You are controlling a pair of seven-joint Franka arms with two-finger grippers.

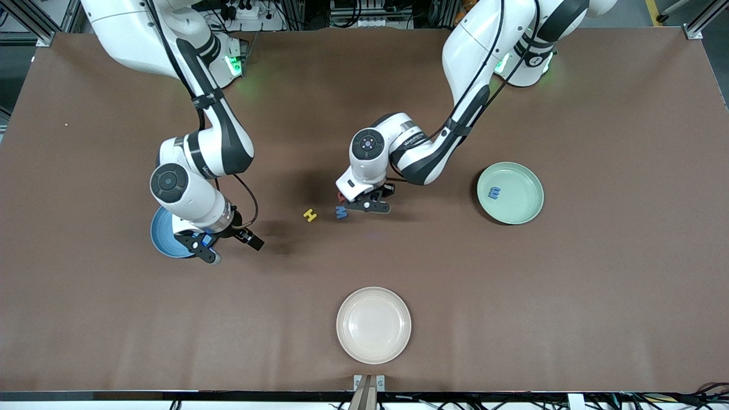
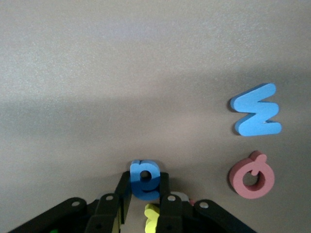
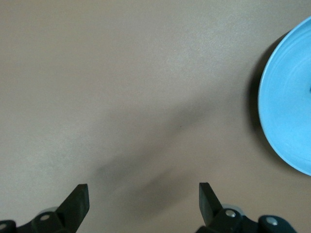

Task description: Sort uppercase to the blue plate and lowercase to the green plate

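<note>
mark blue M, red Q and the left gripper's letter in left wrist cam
blue M [image 2: 256, 110], left wrist view, middle strokes.
red Q [image 2: 251, 175], left wrist view, ring.
blue a [image 2: 144, 179], left wrist view, its face, between the left gripper's [image 2: 144, 204] fingers.

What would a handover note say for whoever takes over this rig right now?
Left tool: shut on a blue lowercase letter, over the cluster mid-table.
Right tool: open, nothing held, at the edge of the blue plate.
Done: one blue letter lies in the green plate.
On the table: yellow H, blue M, red Q; a yellow letter shows beneath the left tool.
Left: carry the held letter to the green plate, move the capitals to the blue plate. Other letters are hidden.
</note>
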